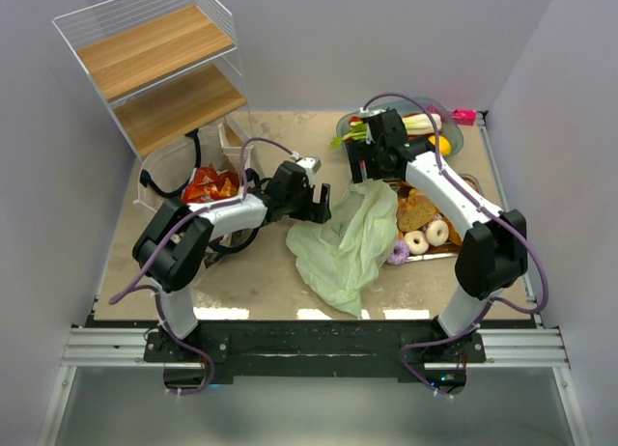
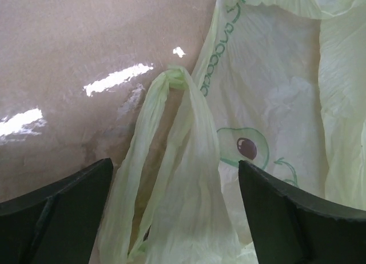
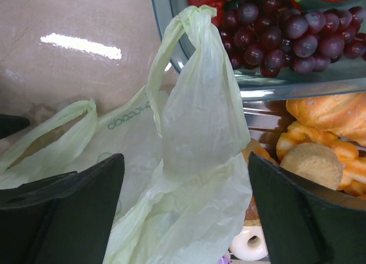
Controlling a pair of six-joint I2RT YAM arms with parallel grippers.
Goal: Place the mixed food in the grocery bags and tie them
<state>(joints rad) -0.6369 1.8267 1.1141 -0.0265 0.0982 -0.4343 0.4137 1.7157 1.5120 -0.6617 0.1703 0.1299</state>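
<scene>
The pale-green grocery bag with avocado prints [image 1: 348, 241] lies crumpled on the table centre. My left gripper [image 1: 322, 206] is open at its left edge; in the left wrist view [image 2: 174, 164] one bag handle [image 2: 171, 121] lies between the wide-apart jaws. My right gripper [image 1: 370, 172] is open over the bag's far edge, with the other handle [image 3: 194, 87] between its jaws [image 3: 185, 158]. Grapes [image 3: 280, 35], croissants [image 3: 326, 115] and a doughnut [image 3: 249, 244] lie just beyond. Red snack packets [image 1: 210, 185] sit in the beige tote [image 1: 166, 159] at the left.
A glass bowl [image 1: 463, 135] at the back right holds leek and lemon. A metal tray [image 1: 430, 256] on the right holds bread and doughnuts. A wire shelf with wooden boards [image 1: 154, 65] stands at the back left. A pink object [image 1: 464, 116] lies behind the bowl.
</scene>
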